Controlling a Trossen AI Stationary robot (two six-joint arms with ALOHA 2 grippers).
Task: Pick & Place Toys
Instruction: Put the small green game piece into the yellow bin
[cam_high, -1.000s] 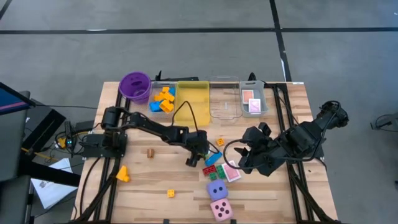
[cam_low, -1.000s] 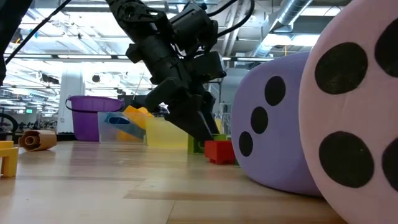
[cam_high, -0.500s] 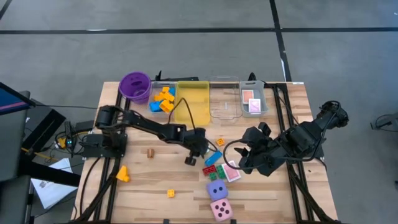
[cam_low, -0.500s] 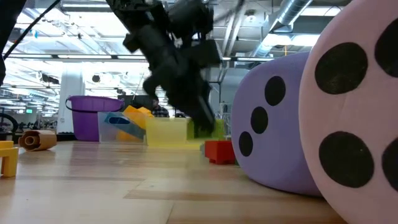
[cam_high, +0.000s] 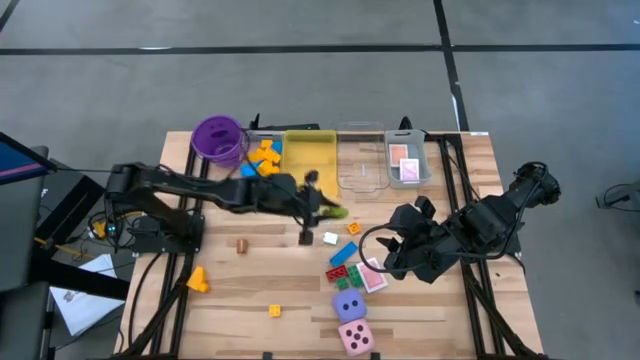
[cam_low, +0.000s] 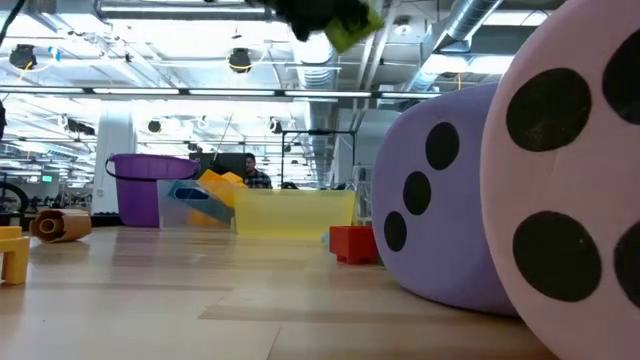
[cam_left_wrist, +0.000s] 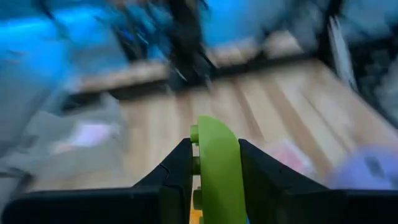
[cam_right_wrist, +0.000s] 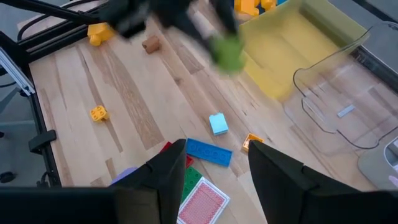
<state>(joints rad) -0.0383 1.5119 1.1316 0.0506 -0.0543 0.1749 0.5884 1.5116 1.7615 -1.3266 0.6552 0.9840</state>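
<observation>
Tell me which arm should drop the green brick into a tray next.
Left. The left gripper is already shut on the green brick, lifted close to the yellow tray. The right gripper holds nothing and hangs higher above the table beside the card.

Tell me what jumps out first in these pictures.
The left gripper is up off the table, clamped on a green brick near the yellow tray. Two big dice, purple and pink, sit at the table's near edge, filling the low view.
</observation>
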